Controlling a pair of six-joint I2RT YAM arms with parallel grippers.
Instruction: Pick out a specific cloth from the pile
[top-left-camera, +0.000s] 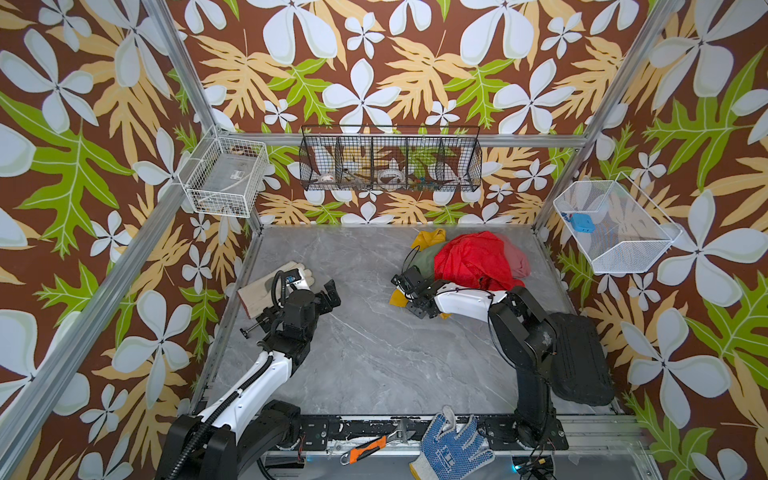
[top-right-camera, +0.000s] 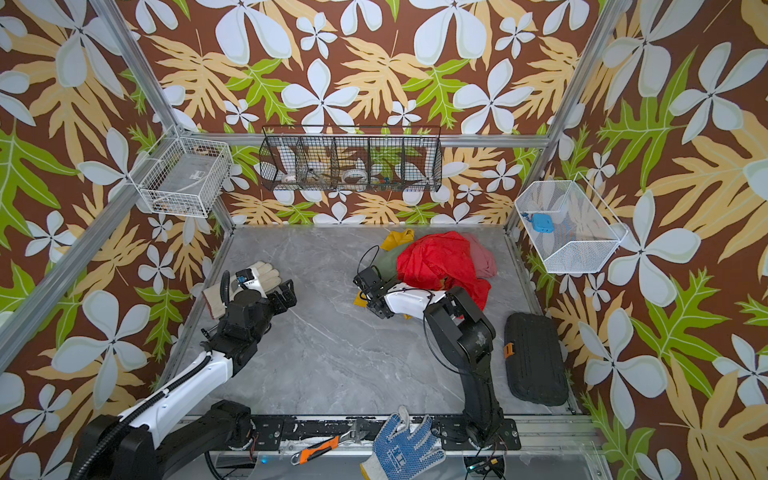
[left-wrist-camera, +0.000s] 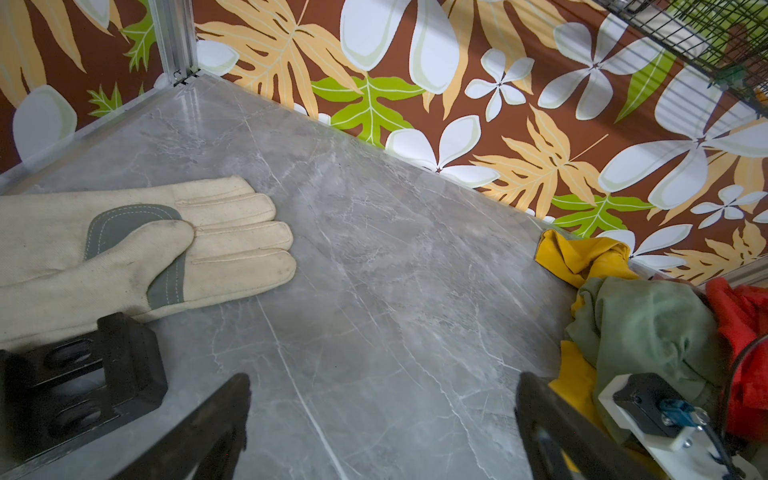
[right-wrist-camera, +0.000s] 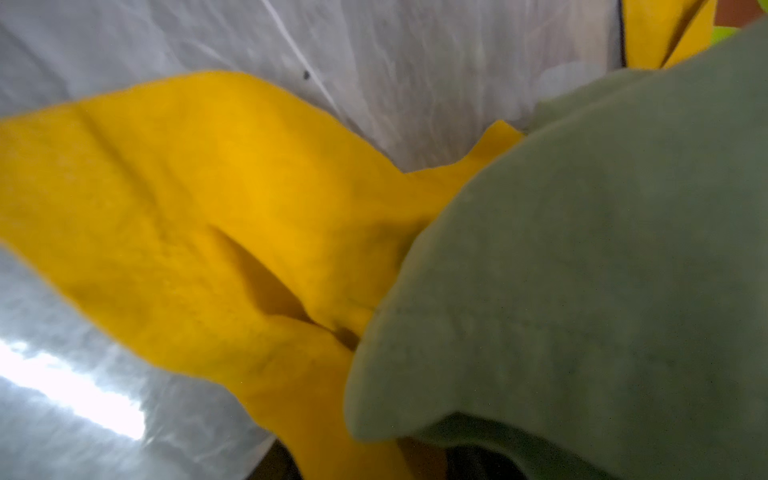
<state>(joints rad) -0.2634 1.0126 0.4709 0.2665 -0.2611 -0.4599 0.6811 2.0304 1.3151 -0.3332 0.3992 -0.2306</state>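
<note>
Step in hand: grasping the cloth. This mustard-yellow fabric lies mostly buried under the pile at the far right of the worktop. One flap shows at the pile's near-left edge and another corner at its far-left edge. The right tool sits low on the near flap. The wrist and the fabric hide its jaws, so it cannot be told whether they pinch the cloth. The left tool hangs over bare worktop with jaws fully spread, holding nothing. Next move, as judged: confirm a firm pinch on yellow fabric only, then draw the flap out toward open worktop. Obstructions: the olive-green cloth overlaps the yellow beside the grasp point, and the red cloth lies on top. Either may drag along. The cream glove and the black case lie well apart from the pile.
</note>
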